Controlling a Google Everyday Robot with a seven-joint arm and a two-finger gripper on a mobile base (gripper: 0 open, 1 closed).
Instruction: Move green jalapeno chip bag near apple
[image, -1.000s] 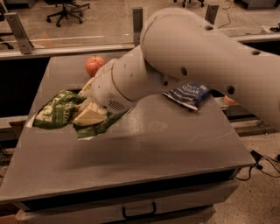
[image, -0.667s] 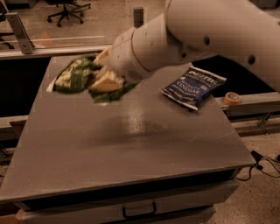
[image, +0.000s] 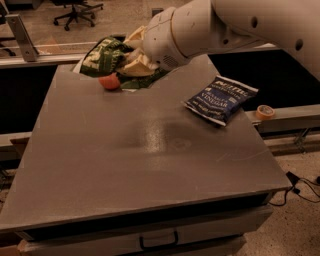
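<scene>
Gripper (image: 132, 54): held over the far left of the worktop (image: 150, 160), fingers (image: 134, 67) pinched on the green jalapeno chip bag (image: 102, 55). The bag is seen farther back than a moment ago, just above and behind the apple (image: 109, 81); contact cannot be told. The apple, hidden then, is now uncovered. Blue chip bag (image: 221, 98): laid flat at right, unmoved. Drawer (image: 157, 239): shut, contents unseen.
</scene>
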